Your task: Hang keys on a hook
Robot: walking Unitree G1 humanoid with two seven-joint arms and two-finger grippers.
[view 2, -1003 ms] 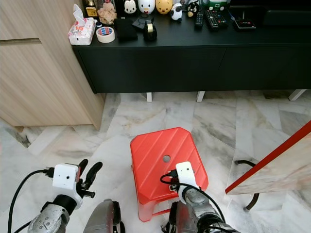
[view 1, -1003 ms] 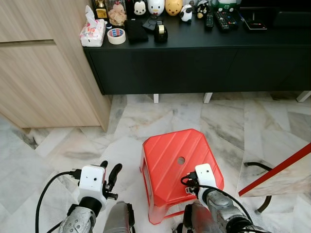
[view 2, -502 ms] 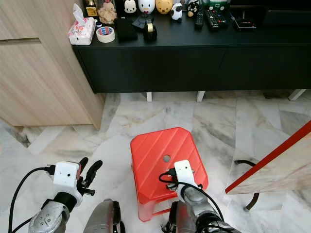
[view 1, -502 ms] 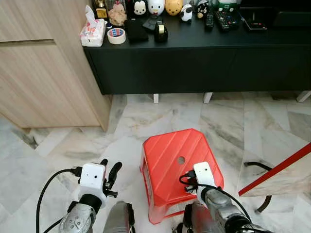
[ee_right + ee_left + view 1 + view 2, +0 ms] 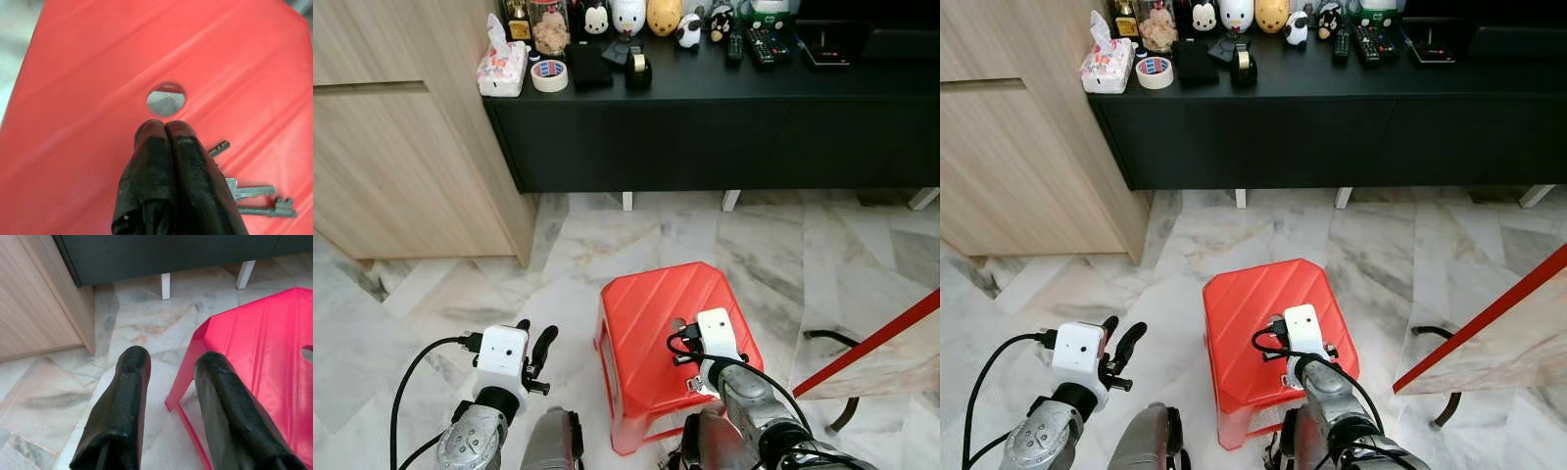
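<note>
keys point(image 5: 249, 193) lie loose on the red stool point(image 5: 646, 313) beside the right gripper point(image 5: 166, 128), fingers pressed together holding nothing, per right wrist view; left gripper point(image 5: 168, 367) gapes empty over marble floor point(image 5: 783, 235).

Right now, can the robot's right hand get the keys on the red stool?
Probably yes. The right hand hangs just above the keys on the red stool, nothing between, but its fingers are shut and must open first.

My right claw point(image 5: 165, 128) is pressed closed over the red stool point(image 5: 88, 98), just below its centre hole point(image 5: 166, 99); keys point(image 5: 249, 193) lie beside it.
</note>
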